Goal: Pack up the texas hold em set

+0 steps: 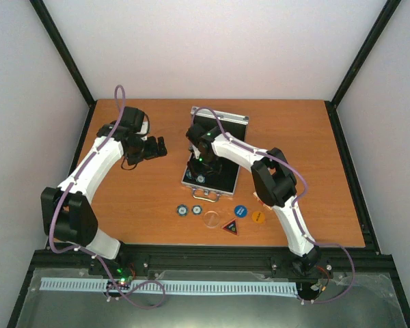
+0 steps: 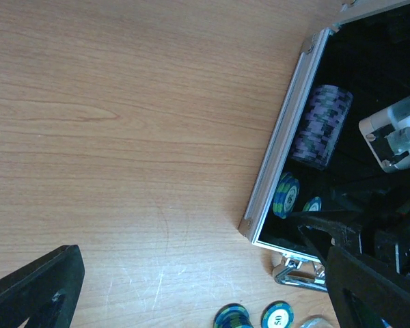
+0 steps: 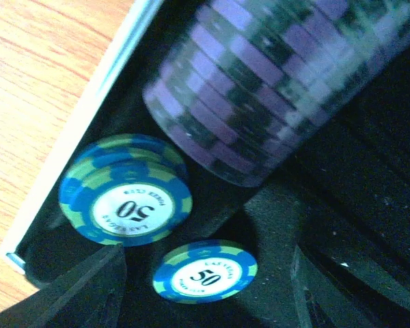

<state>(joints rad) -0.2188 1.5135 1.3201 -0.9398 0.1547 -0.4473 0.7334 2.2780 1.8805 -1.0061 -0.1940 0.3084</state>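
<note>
The silver case (image 1: 222, 117) lies open mid-table, showing its black lining. Inside it, a purple chip stack (image 3: 280, 89) lies on its side, beside a short blue-and-green stack of 50 chips (image 3: 126, 198). A single blue 50 chip (image 3: 205, 256) lies flat on the lining. My right gripper (image 3: 206, 283) hangs over that chip, open, with a gap on each side of it. My left gripper (image 1: 155, 147) is open over bare wood left of the case, holding nothing. On the table below the case lie two blue chip piles (image 1: 182, 210) (image 1: 197, 208).
Near the front edge lie a clear round button (image 1: 211, 219), a dark triangular button (image 1: 230, 226), a blue round button (image 1: 240, 211) and an orange one (image 1: 257, 216). The case's metal handle (image 2: 297, 273) sticks out toward them. The case lid (image 1: 219, 128) stands open at the back.
</note>
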